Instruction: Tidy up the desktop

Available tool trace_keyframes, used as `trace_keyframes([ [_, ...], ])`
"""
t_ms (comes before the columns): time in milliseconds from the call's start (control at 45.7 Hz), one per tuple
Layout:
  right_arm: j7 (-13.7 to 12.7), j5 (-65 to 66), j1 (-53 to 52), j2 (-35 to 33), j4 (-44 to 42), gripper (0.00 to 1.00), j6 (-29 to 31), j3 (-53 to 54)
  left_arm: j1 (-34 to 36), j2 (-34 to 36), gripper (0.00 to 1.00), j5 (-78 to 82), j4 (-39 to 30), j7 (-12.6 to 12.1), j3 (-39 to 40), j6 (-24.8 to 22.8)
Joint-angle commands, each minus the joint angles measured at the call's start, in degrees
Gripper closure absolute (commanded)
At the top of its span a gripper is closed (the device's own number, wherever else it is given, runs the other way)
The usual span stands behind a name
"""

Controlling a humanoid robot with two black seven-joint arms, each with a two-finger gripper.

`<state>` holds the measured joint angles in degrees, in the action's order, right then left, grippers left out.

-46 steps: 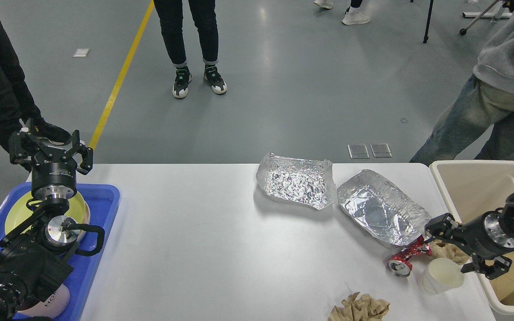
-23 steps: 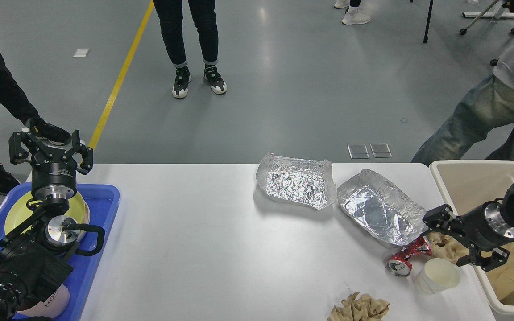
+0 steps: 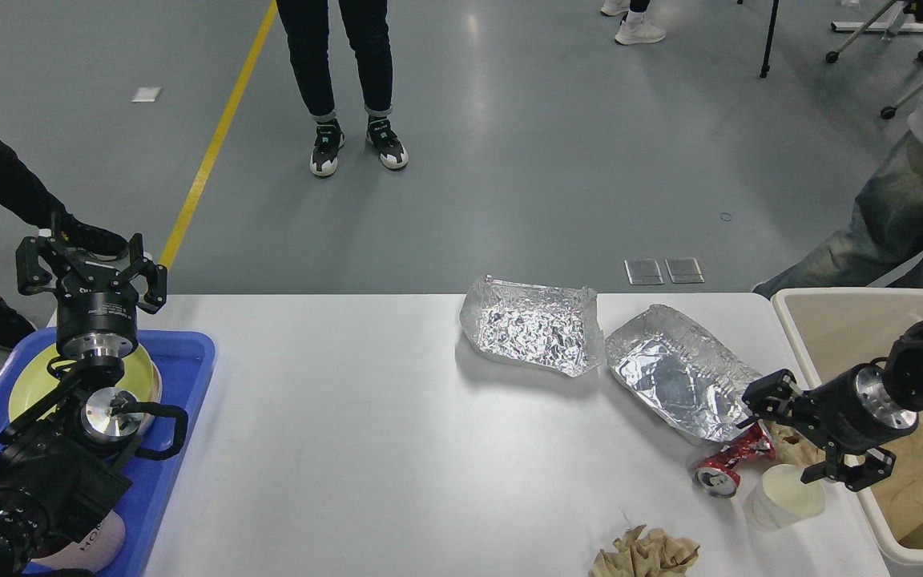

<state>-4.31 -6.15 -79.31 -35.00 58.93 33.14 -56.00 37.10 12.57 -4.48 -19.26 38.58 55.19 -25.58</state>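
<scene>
The white bench [image 3: 365, 449] fills the lower view. Beige bin [image 3: 810, 308] at its right edge, blue tray [image 3: 185, 377] at its left. Two foil trays [image 3: 530, 324] near the far edge. Right gripper [image 3: 798, 437] with jaws released above a paper cup [image 3: 786, 497] by the right edge; left gripper [image 3: 91, 268] jaws released over the tray.

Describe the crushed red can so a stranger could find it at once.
Start at the beige bin off the white desktop's right end and look just left of it. The crushed red can lies on its side at the near corner of the right-hand foil tray, beside a white paper cup. It is the only red thing there.
</scene>
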Motion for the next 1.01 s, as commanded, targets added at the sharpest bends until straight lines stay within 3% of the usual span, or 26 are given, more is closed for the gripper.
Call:
trace_keyframes([
  [0, 0.0, 0.0, 1.08, 0.63, -0.04, 0.0, -0.18, 0.1, -0.01, 0.0, 0.04, 0.0, 0.01, 0.0, 0.0, 0.0],
  [241, 0.0, 0.0, 3.02, 1.34, -0.66, 0.01, -1.59, 0.19, -0.01, 0.0, 0.04, 0.0, 0.01, 0.0, 0.0, 0.0],
  [460, 0.0, 0.0, 5.3, 1.6, -0.31, 0.02, -8.09, 0.19, -0.01, 0.0, 0.04, 0.0, 0.01, 0.0, 0.0, 0.0],
  [569, 0.0, 0.0, 5.57, 1.78, -0.13, 0.11, -8.62, 0.19, -0.01, 0.0, 0.04, 0.0, -0.08, 0.0, 0.0, 0.0],
  [635, 0.0, 0.0, 5.74, 1.78, 0.13, 0.22, -8.62, 0.19, -0.01, 0.0, 0.04, 0.0, 0.01, 0.0, 0.0, 0.0],
  [679, 0.0, 0.0, 5.83, 1.87, 0.22, 0.38, -8.53, 0.19, -0.01, 0.0, 0.04, 0.0, 0.01, 0.0, 0.0, 0.0],
  [723, 0.0, -0.09, 5.92, 1.87, 0.48, 0.67, -8.01, 0.19, -0.01, 0.0, 0.04, 0.0, 0.01, 0.0, 0.0, 0.0],
  [745, 0.0, -0.17, 5.92, 1.87, 0.66, 0.88, -7.83, 0.19, -0.01, 0.0, 0.04, 0.0, 0.01, 0.0, 0.0, 0.0],
  [766, 0.0, -0.26, 5.92, 1.87, 1.01, 1.0, -7.74, 0.1, -0.01, 0.0, 0.04, 0.0, 0.01, 0.0, 0.0, 0.0],
  [985, 0.0, -0.17, 5.3, 1.78, 1.72, 1.0, -8.18, 0.1, -0.01, 0.0, 0.04, 0.0, 0.01, 0.0, 0.0, 0.0],
])
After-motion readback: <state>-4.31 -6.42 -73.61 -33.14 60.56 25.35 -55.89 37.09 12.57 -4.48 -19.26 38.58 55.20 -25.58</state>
